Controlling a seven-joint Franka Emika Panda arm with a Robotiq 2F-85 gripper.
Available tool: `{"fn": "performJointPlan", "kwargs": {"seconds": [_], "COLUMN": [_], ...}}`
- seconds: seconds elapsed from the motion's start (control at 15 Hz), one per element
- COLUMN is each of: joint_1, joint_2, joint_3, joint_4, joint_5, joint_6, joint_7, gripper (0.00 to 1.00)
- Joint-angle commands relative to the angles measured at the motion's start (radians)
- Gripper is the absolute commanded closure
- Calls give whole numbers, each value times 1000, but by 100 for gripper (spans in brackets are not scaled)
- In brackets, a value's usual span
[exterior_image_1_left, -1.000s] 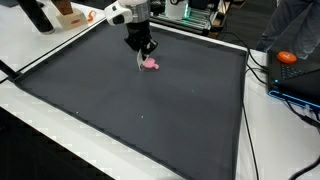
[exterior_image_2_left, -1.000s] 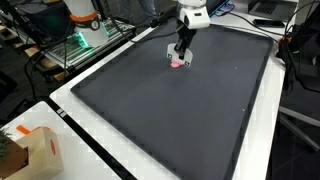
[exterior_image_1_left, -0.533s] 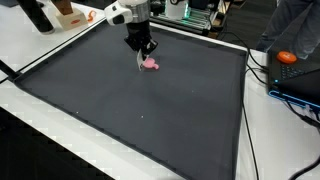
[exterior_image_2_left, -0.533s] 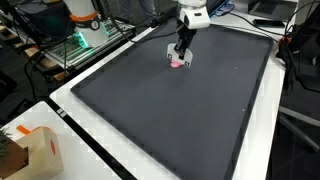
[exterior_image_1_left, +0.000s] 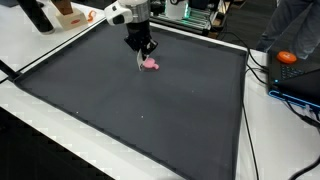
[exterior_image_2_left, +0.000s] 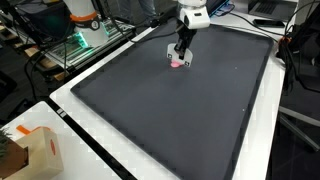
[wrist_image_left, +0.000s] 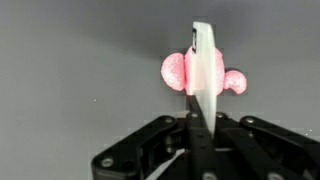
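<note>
End effector, fingers drawn together, pinches a thin white blade.

Surface: a white table is being covered by a large dark mat. A small pink toy is being carried on the mat near its far edge. A cardboard box is being borne on the table's bare corner.

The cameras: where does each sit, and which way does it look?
Exterior view: high off the dark mat, looking down across it at the arm's end, gripper and a pink object.
Exterior view: high off another edge, cardboard box nearest; same gripper in sight.
Wrist view: on the wrist, looking along a white blade at the pink object.
Shared: all show gripper and pink object.
</note>
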Motion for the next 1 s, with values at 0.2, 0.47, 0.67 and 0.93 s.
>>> {"fn": "performJointPlan", "kwargs": {"seconds": [0.2, 0.47, 0.67, 0.93], "joint_1": [0, -1, -5, -11], "joint_2": [0, -4, -17, -10], "joint_3": [0, 2, 3, 2], "joint_4": [2, -3, -30, -51], "joint_5": [0, 0, -5, 2], "joint_6": [-3, 5, 63, 100], "joint_7": [0, -7, -26, -42], "gripper": [96, 99, 99, 99]}}
